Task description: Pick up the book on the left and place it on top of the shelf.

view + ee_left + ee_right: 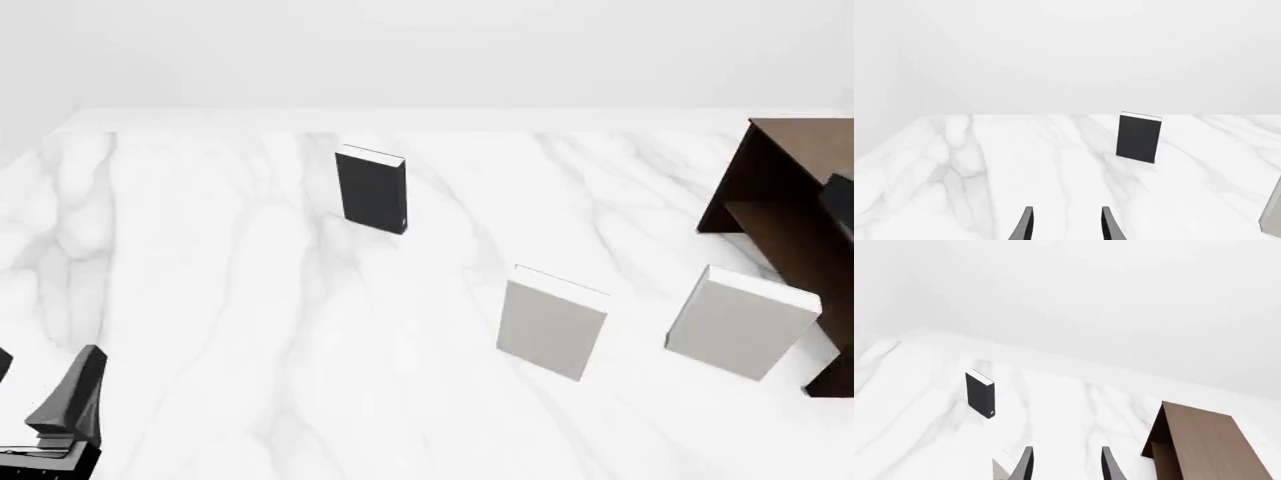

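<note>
A: Nearest the front camera, low at the near left corner, sits the left gripper (60,415), dark grey, above the marble table (267,380). Touching nothing.

B: Jaws?

A: Its wrist view shows two dark fingertips (1026,226) with a clear gap, bare marble between them. So spread apart, holding nothing.

B: And the black book (371,189)?

A: Upright on the table, far left-centre in the front view, well apart from the left gripper. White page edges along the top. In the left wrist view the same book (1139,137) stands ahead of the fingers, off to one side of their line.

B: Other books?

A: Two pale grey ones, both standing. The middle grey book (551,325) is nearer the camera than the black one; the right grey book (738,321) stands just beside the shelf (787,200).

B: Shelf position?

A: Dark brown, at the right edge, partly cut off by the frame. Flat top, an inner board visible below it.

B: Right arm?

A: Right gripper (1066,465) shows only in its own wrist view: two dark tips with a gap, nothing between them. A dark shape at the front view's right edge may be that arm; too cropped to say.
</note>
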`<state>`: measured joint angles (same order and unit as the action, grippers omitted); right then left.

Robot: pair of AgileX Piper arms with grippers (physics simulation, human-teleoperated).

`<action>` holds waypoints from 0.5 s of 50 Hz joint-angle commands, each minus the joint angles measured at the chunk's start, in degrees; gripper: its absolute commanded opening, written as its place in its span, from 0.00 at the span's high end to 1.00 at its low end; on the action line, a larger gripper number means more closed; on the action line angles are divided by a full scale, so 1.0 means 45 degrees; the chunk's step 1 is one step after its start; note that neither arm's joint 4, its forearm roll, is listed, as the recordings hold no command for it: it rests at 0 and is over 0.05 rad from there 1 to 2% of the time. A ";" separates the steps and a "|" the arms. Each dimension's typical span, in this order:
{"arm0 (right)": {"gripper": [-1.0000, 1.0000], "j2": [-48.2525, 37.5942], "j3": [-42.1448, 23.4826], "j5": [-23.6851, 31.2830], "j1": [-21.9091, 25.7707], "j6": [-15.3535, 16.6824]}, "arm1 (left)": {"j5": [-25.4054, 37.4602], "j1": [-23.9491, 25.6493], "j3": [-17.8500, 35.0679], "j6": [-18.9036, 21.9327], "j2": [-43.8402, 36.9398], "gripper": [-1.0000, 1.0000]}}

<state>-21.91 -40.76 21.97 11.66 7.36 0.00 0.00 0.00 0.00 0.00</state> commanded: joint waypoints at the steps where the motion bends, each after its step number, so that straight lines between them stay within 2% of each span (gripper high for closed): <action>1: 0.00 -0.1606 -0.1987 0.1126 0.0869 0.0743 | 0.0000 0.0000 0.0000 0.0000 0.0000 0.00; 11: 0.00 -0.2973 -0.2485 0.1149 0.1391 0.0560 | 0.0000 0.0000 0.0000 0.0000 0.0000 0.00; 25: 0.00 -0.4719 -0.2108 -0.0124 0.1730 0.0662 | 0.0000 0.0000 0.0000 0.0000 0.0000 0.00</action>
<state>-37.78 -50.29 24.05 17.96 10.09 0.00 0.00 0.00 0.00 0.00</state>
